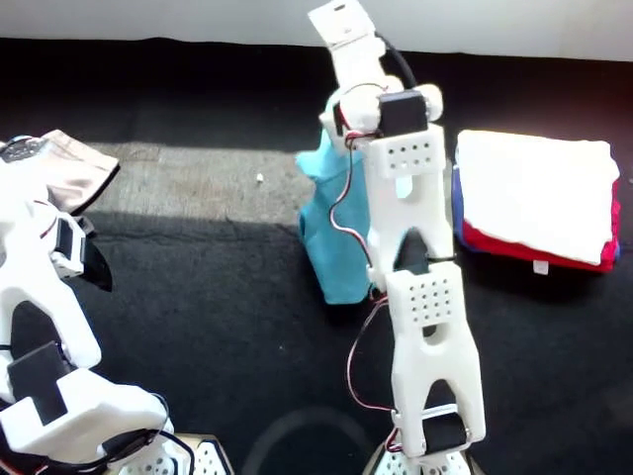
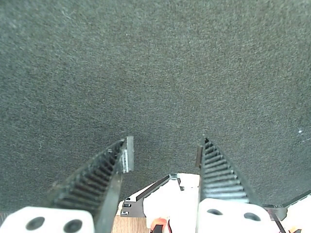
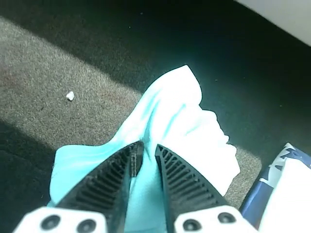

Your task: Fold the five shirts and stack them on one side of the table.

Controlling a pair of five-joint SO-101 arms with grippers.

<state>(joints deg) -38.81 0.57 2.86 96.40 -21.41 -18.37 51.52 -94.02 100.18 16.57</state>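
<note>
Now mid-fold: right jaws clench the teal shirt (image 3: 170,111), stack (image 1: 539,198) near them, left jaws released above the counter (image 2: 155,73); next probably needs the pinched edge drawn across.

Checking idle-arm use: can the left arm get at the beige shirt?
Probably yes: the left gripper is open and empty over bare mat, and the beige shirt lies beside that arm, nothing between.

Teal shirt (image 1: 331,252); wht/red/blue stack (image 1: 534,188); blk felt table (image 1: 218,297)
</note>
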